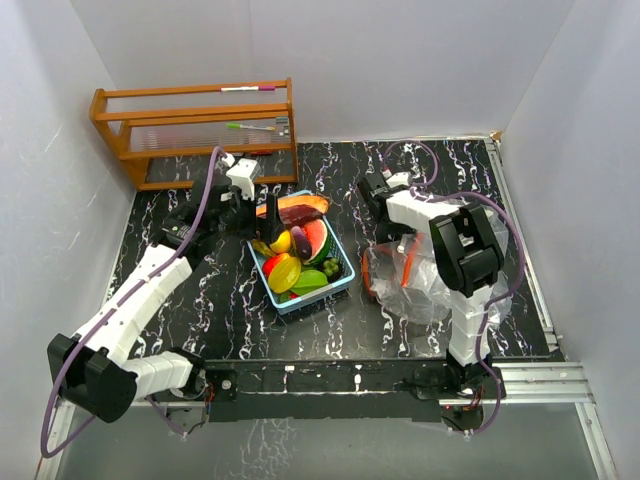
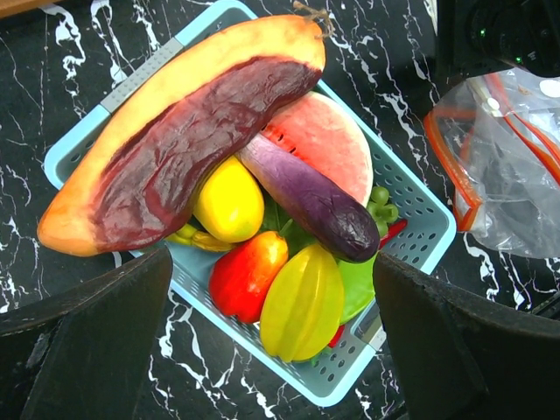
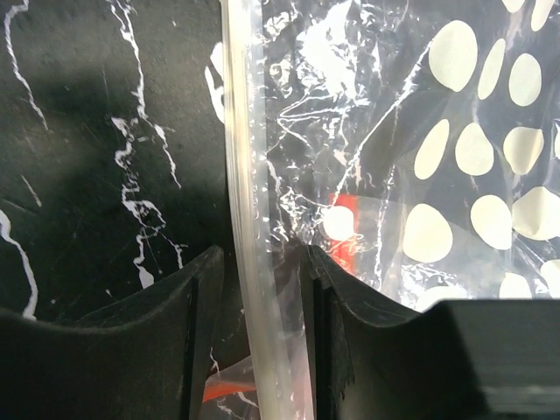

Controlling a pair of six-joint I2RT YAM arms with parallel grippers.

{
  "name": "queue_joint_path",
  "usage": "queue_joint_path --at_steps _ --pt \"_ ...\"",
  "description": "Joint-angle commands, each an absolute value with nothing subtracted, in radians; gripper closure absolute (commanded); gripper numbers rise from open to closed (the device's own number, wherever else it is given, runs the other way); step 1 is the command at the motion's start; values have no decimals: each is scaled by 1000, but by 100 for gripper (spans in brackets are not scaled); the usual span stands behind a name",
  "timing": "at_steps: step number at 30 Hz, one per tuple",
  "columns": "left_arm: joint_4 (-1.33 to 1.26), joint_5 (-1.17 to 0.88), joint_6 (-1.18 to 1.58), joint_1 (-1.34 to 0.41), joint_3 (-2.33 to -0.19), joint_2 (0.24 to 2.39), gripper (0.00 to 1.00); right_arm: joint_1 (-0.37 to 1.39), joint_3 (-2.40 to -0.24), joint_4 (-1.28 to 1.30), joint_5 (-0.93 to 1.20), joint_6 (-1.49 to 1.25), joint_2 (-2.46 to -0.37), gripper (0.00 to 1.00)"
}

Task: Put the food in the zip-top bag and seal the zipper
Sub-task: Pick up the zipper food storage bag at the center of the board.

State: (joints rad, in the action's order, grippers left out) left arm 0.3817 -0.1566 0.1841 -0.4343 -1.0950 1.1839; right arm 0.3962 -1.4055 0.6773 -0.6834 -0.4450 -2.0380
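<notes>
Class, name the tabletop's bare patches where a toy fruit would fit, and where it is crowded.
Bare: the front strip between the basket and the arm bases; the back stretch between the wooden rack and the right arm. Crowded: the gap between basket and bag.

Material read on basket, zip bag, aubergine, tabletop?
Basket: light-blue moulded plastic, perforated walls, semi-matte.
Zip bag: thin clear plastic film, crinkled and glinting, orange-red zipper strip.
Aubergine: likely plastic or rubber toy, smooth purple skin with soft highlights, wrinkled tip.
Tabletop: black with white veins, marble look; real stone or printed laminate, cannot tell.
</notes>
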Motion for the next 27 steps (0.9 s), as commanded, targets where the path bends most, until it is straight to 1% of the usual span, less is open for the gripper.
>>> queue_joint_path --at_steps 1,5,6,7,11,17,21,27 --pt "376 -172 200 -437 -1083 1174 3 391 -1367 654 -704 -464 -1977 60" --pt "379 -172 199 -438 -1084 1175 3 391 -1343 655 -715 -471 -1939 85" --pt "380 -168 200 -437 -1085 1175 3 391 -1342 656 -718 -470 -1922 90" --pt "383 -165 196 -437 -1087 1175 3 391 -1343 658 -717 -466 -1906 92" --pt "401 -156 183 -437 -1102 1182 3 393 -1373 690 -705 -458 -1801 92" --pt "411 -143 171 -437 -1108 1179 3 392 -1403 672 -611 -408 -1579 92" --pt "406 -146 172 -437 -1104 1186 3 392 -1405 716 -563 -391 -1538 92" --pt "335 -258 233 -437 -1081 1204 3 392 -1331 592 -327 -381 -1397 92"
